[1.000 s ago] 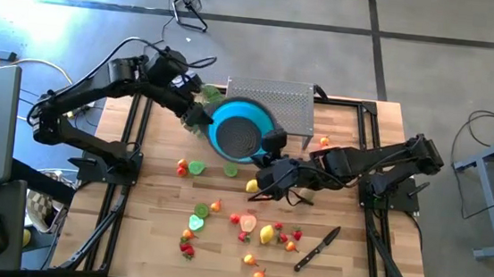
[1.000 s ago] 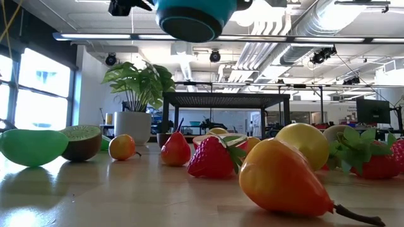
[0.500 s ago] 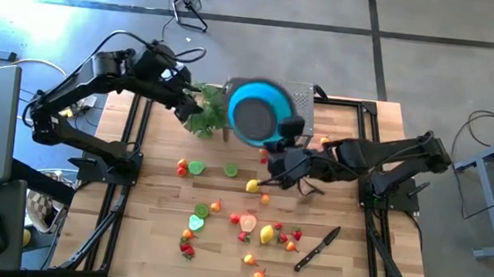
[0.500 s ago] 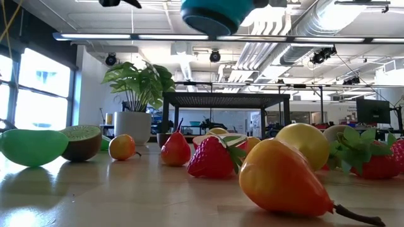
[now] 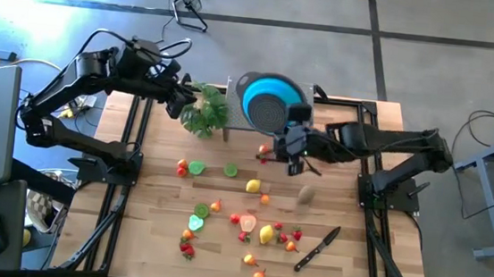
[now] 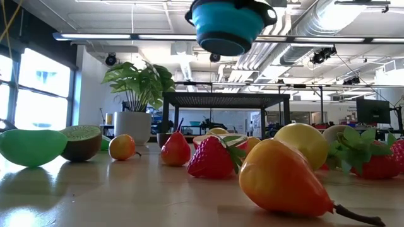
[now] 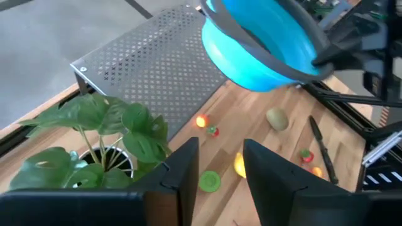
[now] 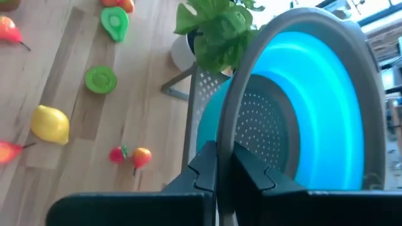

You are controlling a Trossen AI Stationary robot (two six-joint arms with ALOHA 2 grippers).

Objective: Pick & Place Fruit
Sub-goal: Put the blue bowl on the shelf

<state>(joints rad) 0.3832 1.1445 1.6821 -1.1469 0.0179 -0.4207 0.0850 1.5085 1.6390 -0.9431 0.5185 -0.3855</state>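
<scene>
My right gripper [image 5: 291, 132] is shut on a blue bowl [image 5: 272, 103] with a grey rim and a perforated bottom. It holds the bowl high over the table's far middle. The fruit lies scattered on the wooden table: lime pieces [image 5: 196, 166], a lemon [image 5: 252, 186], a kiwi [image 5: 307, 194], strawberries [image 5: 244, 235] and orange pieces [image 5: 252, 260]. My left gripper [image 7: 221, 144] hangs open above the potted plant [image 5: 203, 112] at the far left, left of the bowl, with nothing between its fingers. My right gripper pinches the bowl's grey rim [image 8: 225, 135], one finger on the blue outer wall and one inside. The fingers come slanting down from the table's right side. The bowl is lifted clear of everything, its opening facing up [image 5: 272, 109].
A grey perforated metal stand [image 7: 157, 56] sits at the far edge, under the bowl. A black-handled knife [image 5: 316, 249] lies near the front right. A strawberry and an orange piece [image 8: 130, 155] lie just before the stand. The wooden table [image 5: 149, 229] shows bare at its left.
My right gripper has carried the bowl level toward the table's far right, from beside the plant to over the stand, rolling as it went. My left gripper has drawn back from the bowl toward the left edge and risen. The kiwi now shows on the table.
</scene>
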